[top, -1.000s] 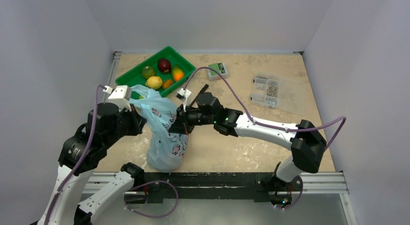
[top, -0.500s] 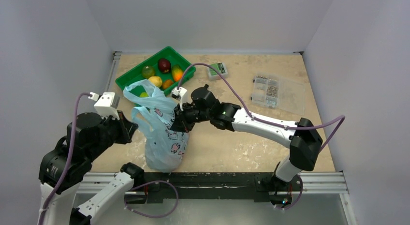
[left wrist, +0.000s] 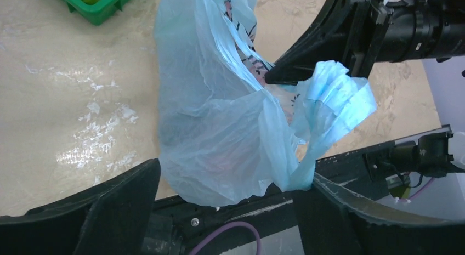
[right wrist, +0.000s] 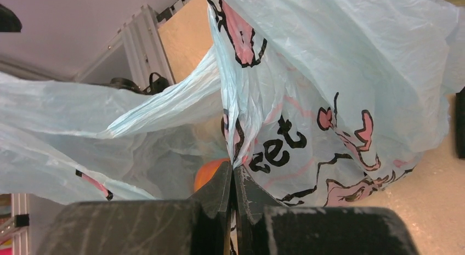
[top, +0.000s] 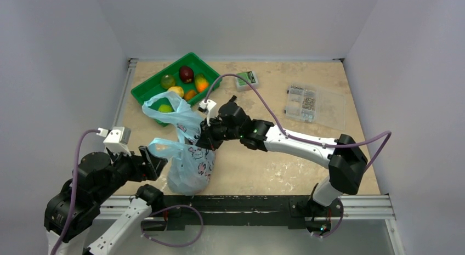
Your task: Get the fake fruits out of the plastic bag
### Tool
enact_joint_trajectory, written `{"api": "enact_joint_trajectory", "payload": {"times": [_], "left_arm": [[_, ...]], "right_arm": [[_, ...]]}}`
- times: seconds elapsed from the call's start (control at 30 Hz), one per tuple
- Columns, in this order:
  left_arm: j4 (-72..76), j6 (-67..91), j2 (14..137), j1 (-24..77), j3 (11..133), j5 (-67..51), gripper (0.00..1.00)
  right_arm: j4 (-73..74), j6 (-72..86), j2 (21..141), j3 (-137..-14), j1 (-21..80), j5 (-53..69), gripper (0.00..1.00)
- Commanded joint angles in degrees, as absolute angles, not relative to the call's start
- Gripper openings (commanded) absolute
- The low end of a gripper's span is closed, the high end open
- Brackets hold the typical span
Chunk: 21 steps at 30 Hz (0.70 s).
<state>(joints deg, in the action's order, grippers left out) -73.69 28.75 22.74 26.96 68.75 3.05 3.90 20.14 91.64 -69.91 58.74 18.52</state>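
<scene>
Your move turns on the mouth of the plastic bag (top: 189,162), which opens between your two arms. The bag stands upright on the surface (top: 263,167), its long axis vertical. The right gripper (right wrist: 233,181) is pressed together on a fold of the rim on the bag's right side. One orange fruit (right wrist: 211,175) shows through the film just below and left of that pinch, low inside the bag.

The left gripper (left wrist: 227,178) is spread wide on the opposite, near-left side. The near handle (top: 167,143) reaches out to it and lies against one finger; you cannot tell whether it is hooked there. This free gripper looks the better placed to reach in, and it would go in from above.

Loose film sags across the opening and is likely to get in your way. The far handle droops over the green tray (top: 143,90), which holds loose fruits (top: 186,74) just beyond the bag.
</scene>
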Motion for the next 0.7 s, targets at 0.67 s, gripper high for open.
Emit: {"api": "enact_joint_trajectory", "payload": {"times": [0.67], "left_arm": [[-82.78,28.39,31.18,26.55,92.47,3.87,0.88]], "right_arm": [[-19.5,37.9,85.34,-62.28,58.95,12.39,0.0]]}}
